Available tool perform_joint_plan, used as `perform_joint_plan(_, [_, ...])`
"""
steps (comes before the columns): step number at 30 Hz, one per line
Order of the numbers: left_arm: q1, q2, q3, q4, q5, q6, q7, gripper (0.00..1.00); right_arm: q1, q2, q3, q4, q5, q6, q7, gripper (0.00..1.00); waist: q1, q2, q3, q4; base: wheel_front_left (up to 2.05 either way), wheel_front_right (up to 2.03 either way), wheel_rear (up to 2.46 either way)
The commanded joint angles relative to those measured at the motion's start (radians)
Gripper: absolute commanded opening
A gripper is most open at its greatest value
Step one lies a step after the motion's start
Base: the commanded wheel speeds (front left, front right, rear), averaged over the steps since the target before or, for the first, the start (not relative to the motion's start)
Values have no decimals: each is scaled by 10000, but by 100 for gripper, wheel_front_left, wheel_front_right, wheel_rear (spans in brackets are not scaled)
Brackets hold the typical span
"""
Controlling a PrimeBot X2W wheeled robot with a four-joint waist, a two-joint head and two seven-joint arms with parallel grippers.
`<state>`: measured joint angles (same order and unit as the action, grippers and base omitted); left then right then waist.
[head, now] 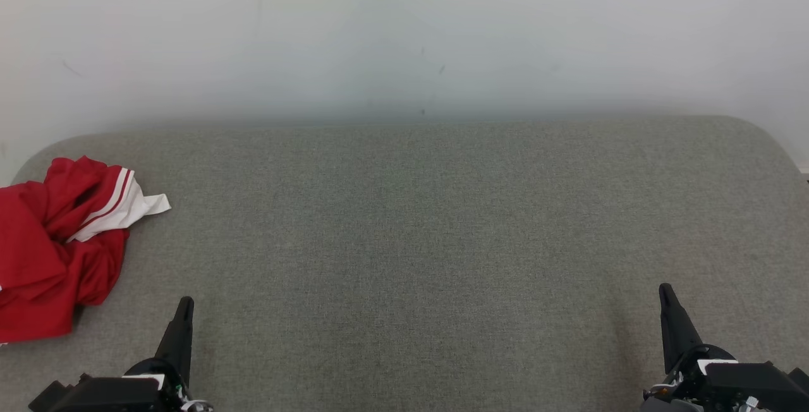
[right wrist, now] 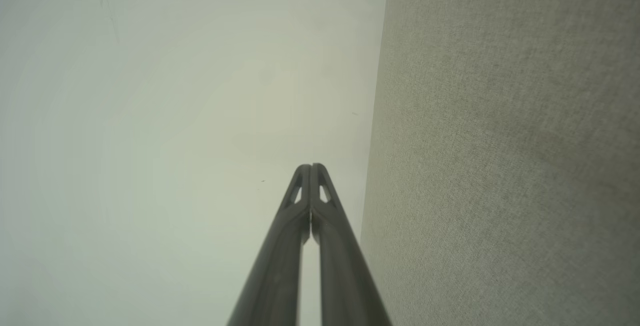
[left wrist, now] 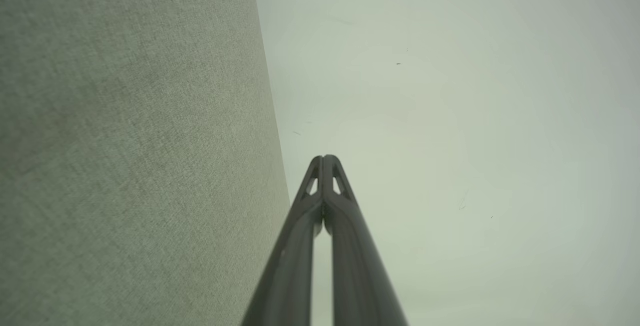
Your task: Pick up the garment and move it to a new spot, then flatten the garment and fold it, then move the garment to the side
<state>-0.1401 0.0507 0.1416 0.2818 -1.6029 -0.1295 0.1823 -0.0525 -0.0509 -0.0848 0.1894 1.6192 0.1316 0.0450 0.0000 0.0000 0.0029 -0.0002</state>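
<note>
Your left gripper (head: pixel 184 304) sits at the lower left of the head view, its two dark fingers pressed together and holding nothing, tips pointing away from you. Your right gripper (head: pixel 665 290) mirrors it at the lower right, clenched the same way and also holding nothing. Both hang low over a wide grey fabric surface (head: pixel 404 241), and each wrist view looks along the closed fingers toward a pale wall (head: pixel 404 33) behind it. The garment (head: pixel 44 260), a crumpled red heap with a white striped band (head: pixel 120 206) poking out toward the middle, lies on the surface at its far left edge, partly cut off by the side of the head view. It is ahead of and to the left of your left gripper, close by, and well apart from your right gripper, so the left arm looks the better one for the first grasp. The heap appears longer front to back than side to side. To the right of it the grey fabric runs bare across to the rounded right corner, giving plenty of room to set the garment down and spread it; the wall closes off the far side.
</note>
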Motion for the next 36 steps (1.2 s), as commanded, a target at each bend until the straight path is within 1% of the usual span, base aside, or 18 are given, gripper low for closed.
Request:
perform_joint_plan(1, [-65, -14, 17, -38, -47, -31, 14, 0, -51, 17, -2, -30, 27, -18, 17, 0, 0, 0, 0, 0, 0, 0, 0])
perform_joint_plan(15, [-64, -14, 17, -38, -47, -31, 14, 0, -51, 17, -2, -30, 27, -18, 17, 0, 0, 0, 0, 0, 0, 0, 0])
perform_joint_plan(16, [14, -2, -5, 41, 7, 2, -11, 100, 20, 4, 9, 42, -3, 2, -8, 100, 0, 0, 0, 0, 0, 0, 0])
perform_joint_plan(19, [197, -45, -34, 246, 17, 7, -47, 100, 160, 21, 42, 254, -11, 2, -36, 100, 0, 0, -3, -1, 0, 0, 0])
perform_joint_plan(27, [385, -28, -220, 277, 250, 5, -478, 100, 291, 10, 332, 194, -239, 1, -323, 100, 0, 0, -120, -9, 0, 0, 0])
perform_joint_plan(31, [448, 11, -277, 311, 653, 3, -717, 100, 335, -16, 494, 204, -544, 0, -491, 100, 0, 0, -177, -2, 0, 0, 0])
perform_joint_plan(36, [496, 13, -323, 319, 1460, 2, -986, 100, 339, -84, 681, 312, -1197, -1, -684, 100, 0, 0, -246, 14, 0, 0, 0])
